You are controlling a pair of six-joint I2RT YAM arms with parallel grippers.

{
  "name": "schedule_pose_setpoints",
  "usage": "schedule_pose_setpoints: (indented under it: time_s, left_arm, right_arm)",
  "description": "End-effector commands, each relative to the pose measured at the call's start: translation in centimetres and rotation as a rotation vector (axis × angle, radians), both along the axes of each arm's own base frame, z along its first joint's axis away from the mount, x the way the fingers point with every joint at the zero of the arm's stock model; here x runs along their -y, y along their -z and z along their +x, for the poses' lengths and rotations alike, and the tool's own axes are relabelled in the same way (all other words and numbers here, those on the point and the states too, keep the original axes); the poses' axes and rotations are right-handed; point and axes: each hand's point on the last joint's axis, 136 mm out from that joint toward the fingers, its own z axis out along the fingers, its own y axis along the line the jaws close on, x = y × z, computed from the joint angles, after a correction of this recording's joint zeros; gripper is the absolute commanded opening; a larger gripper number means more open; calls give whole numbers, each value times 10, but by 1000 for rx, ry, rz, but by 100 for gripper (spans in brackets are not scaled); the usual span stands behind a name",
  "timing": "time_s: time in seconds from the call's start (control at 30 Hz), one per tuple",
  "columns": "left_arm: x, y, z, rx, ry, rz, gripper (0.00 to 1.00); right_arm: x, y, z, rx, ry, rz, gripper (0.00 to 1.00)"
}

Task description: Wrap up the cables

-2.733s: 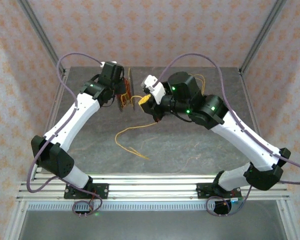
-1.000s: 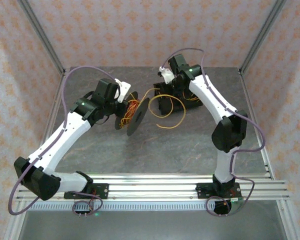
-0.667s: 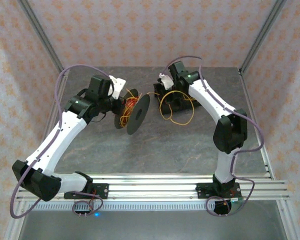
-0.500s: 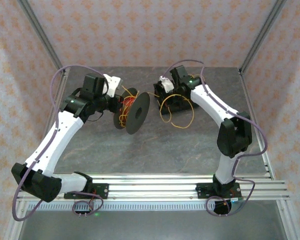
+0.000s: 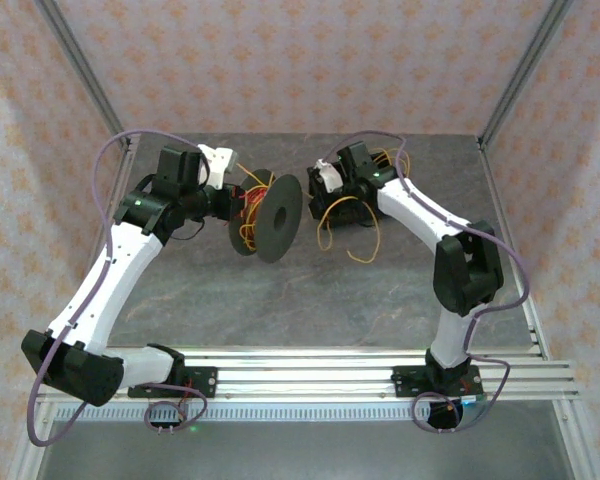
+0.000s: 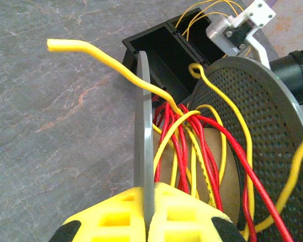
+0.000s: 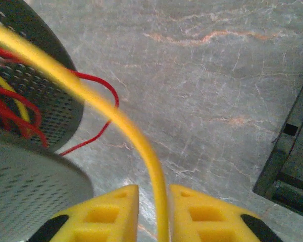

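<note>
The dark grey spool (image 5: 278, 218) is held off the table by my left gripper (image 5: 227, 197), shut on the thin edge of one flange (image 6: 143, 141); its yellow fingertips (image 6: 179, 201) press both sides. Red and yellow cables (image 6: 192, 146) are wound loosely round the brown core, and a yellow end (image 6: 70, 45) sticks out to the left. My right gripper (image 5: 329, 186) is just right of the spool, open a little (image 7: 154, 194). A yellow cable (image 7: 116, 118) runs between its fingers, resting against the right one. Loose yellow cable loops (image 5: 348, 222) hang below it.
A black open box (image 5: 358, 208) sits on the grey stone-pattern table (image 5: 310, 290) under the right gripper, also seen as the black box (image 6: 164, 48) and box edge (image 7: 293, 151). The perforated spool flange (image 7: 35, 91) is close to the right fingers.
My right gripper's jaws have parted from shut, loosening on the yellow cable. The left arm has drawn back and left, turning the spool, and the loose yellow loop has shifted near the box.
</note>
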Motion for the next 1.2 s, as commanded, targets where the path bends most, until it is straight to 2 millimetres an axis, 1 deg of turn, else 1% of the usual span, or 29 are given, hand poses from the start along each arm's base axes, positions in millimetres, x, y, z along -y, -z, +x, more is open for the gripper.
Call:
schedule_pose_setpoints:
  time_s: [0.0, 0.07, 0.23, 0.33, 0.37, 0.4, 0.43, 0.47, 0.5, 0.53, 0.57, 0.67, 0.8, 0.87, 0.97, 1.03, 1.1, 1.17]
  left_arm:
    - [-6, -42, 11, 149, -35, -23, 0]
    - [-8, -38, 10, 142, -37, 0, 0]
    - [-10, -33, 10, 135, -39, 26, 0]
    - [-9, -33, 9, 134, -35, 28, 0]
    - [-9, -33, 9, 133, -35, 26, 0]
    - [-8, -34, 8, 135, -34, 25, 0]
    - [-8, -34, 8, 137, -32, 23, 0]
    - [-7, -35, 6, 137, -28, 20, 0]
    - [-6, -36, 5, 140, -27, 20, 0]
    - [-6, -38, 4, 143, -24, 14, 0]
    - [-4, -39, 3, 143, -17, 9, 0]
    - [-1, -43, -2, 150, -4, 1, 0]
    - [-1, -46, -5, 158, -12, -1, 0]
    - [-3, -46, -7, 156, -15, 3, 0]
    - [-7, -49, -10, 168, -27, 11, 0]
    - [-9, -51, -12, 174, -36, 18, 0]
    - [-11, -53, -15, 177, -40, 24, 0]
    - [-13, -56, -18, 183, -45, 26, 0]
  right_arm:
    - [0, -51, 9, 89, 50, 67, 34]
    - [0, -69, 11, 104, 73, 103, 43]
    - [-10, -116, 3, 126, 51, 238, 57]
    - [-17, -139, -3, 121, 31, 317, 70]
    - [-17, -143, -2, 123, 38, 331, 76]
    - [-15, -146, 3, 128, 68, 329, 85]
    - [-12, -146, 10, 131, 108, 315, 89]
    - [-4, -142, 21, 135, 185, 276, 94]
    - [3, -139, 31, 132, 252, 252, 95]
    - [5, -137, 39, 108, 288, 263, 95]
    - [4, -137, 46, 84, 308, 290, 100]
    - [0, -136, 60, 44, 349, 314, 99]
    - [-13, -143, 75, -26, 387, 431, 99]
    - [-8, -137, 86, -46, 452, 407, 99]
    - [16, -127, 104, -41, 592, 361, 99]
    - [32, -126, 110, -52, 641, 363, 99]
    - [55, -126, 112, -26, 717, 326, 99]
    - [78, -131, 109, 17, 774, 281, 99]
